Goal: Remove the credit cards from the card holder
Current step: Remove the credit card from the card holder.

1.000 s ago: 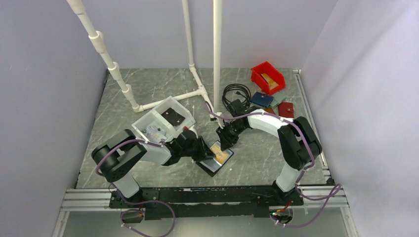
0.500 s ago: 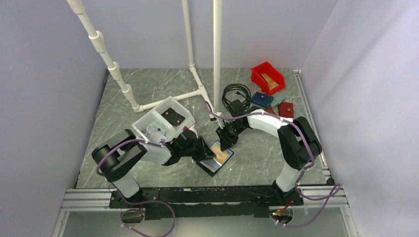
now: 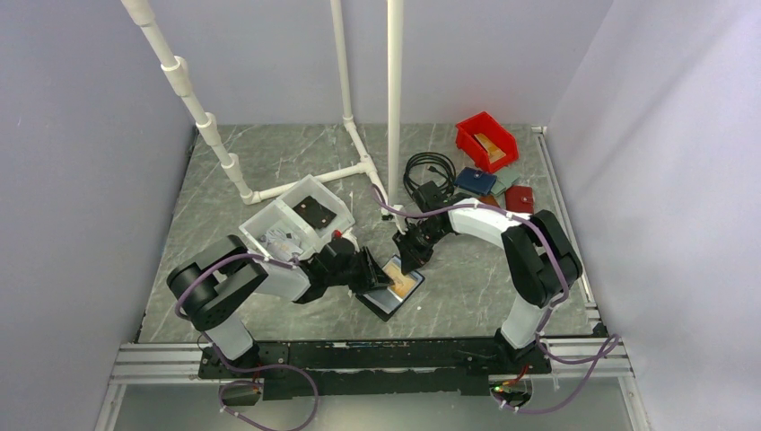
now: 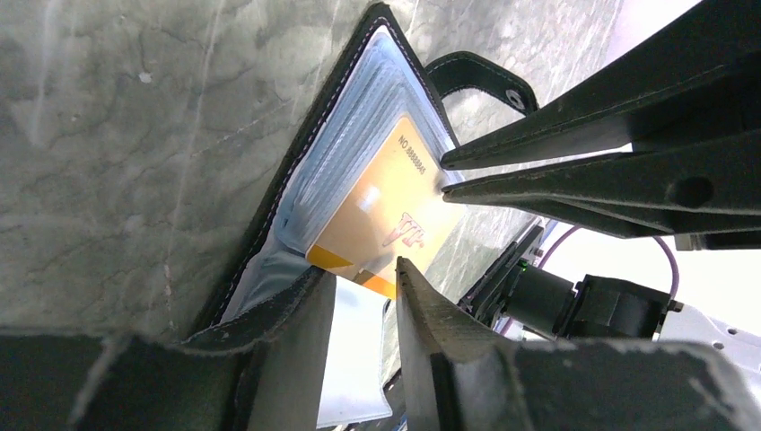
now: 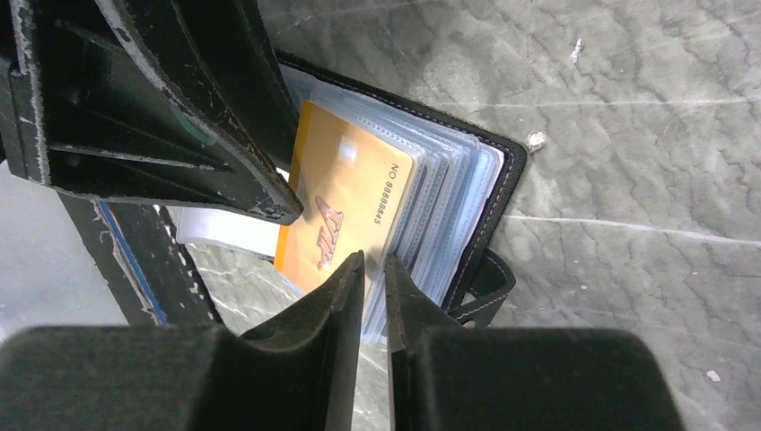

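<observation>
The black card holder (image 3: 388, 303) lies open on the table between both arms, its stack of clear sleeves showing in the left wrist view (image 4: 296, 171) and the right wrist view (image 5: 502, 189). A gold-tan credit card (image 3: 400, 277) sticks partway out of a sleeve (image 4: 377, 211) (image 5: 345, 197). My right gripper (image 3: 409, 266) (image 5: 374, 262) is closing on the card's numbered edge. My left gripper (image 3: 376, 280) (image 4: 363, 274) is partly open at the card's other end, with a pale sheet showing beyond the gap between its fingers. I cannot tell whether that sheet is a sleeve or the greyish card.
A white bin (image 3: 296, 220) stands just behind the left arm. At the back right are a red bin (image 3: 485, 141), a dark blue wallet (image 3: 475, 180), a red-brown wallet (image 3: 519, 199) and a black cable (image 3: 429, 168). White pipes (image 3: 359, 153) run across the back.
</observation>
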Motion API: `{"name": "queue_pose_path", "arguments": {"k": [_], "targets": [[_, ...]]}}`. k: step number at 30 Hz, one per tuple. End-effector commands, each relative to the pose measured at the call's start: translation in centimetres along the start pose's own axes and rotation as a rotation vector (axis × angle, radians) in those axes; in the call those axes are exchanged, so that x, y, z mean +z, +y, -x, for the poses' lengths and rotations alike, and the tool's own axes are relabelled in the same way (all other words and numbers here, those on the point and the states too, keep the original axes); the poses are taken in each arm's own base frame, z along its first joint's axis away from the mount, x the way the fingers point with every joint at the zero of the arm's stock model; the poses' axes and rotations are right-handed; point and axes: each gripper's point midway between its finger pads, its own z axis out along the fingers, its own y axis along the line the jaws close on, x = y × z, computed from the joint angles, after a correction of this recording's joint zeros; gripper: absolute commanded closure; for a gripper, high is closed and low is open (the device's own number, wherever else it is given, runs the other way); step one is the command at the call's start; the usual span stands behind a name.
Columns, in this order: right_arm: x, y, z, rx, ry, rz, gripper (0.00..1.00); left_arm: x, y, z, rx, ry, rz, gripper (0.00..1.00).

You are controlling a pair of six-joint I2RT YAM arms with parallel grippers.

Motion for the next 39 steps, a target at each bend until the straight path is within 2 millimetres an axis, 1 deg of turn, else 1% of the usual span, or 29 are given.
{"name": "queue_pose_path", "arguments": {"k": [1,6,11,18,22,26,32,39], "targets": [[0.3,1.6,0.5,-0.014,-0.003,0.083,0.85,0.1,1.1,0.3,-0.007,-0.027,0.014,0.62],[0.7,2.1,0.3,-0.003,0.010,0.117,0.92,0.0,1.1,0.3,-0.016,-0.035,0.004,0.62],[1.2,2.4,-0.1,0.004,0.032,0.139,0.95,-0.4,1.0,0.6,-0.031,-0.054,-0.014,0.64],[1.6,3.6,-0.2,0.003,0.042,0.203,0.97,-0.9,0.7,1.1,-0.074,-0.086,-0.061,0.65],[1.8,3.5,-0.3,0.005,0.047,0.199,0.97,-1.2,0.9,1.4,-0.113,-0.105,-0.097,0.66],[1.9,3.6,-0.3,0.007,0.053,0.198,0.97,-1.5,0.3,1.8,-0.142,-0.121,-0.150,0.67],[2.1,3.8,-0.3,0.012,0.053,0.201,0.98,-1.3,0.0,1.9,-0.164,-0.119,-0.177,0.69],[2.2,5.0,0.5,0.046,0.015,0.256,1.00,-1.1,0.2,1.8,-0.149,-0.112,-0.160,0.71]]}}
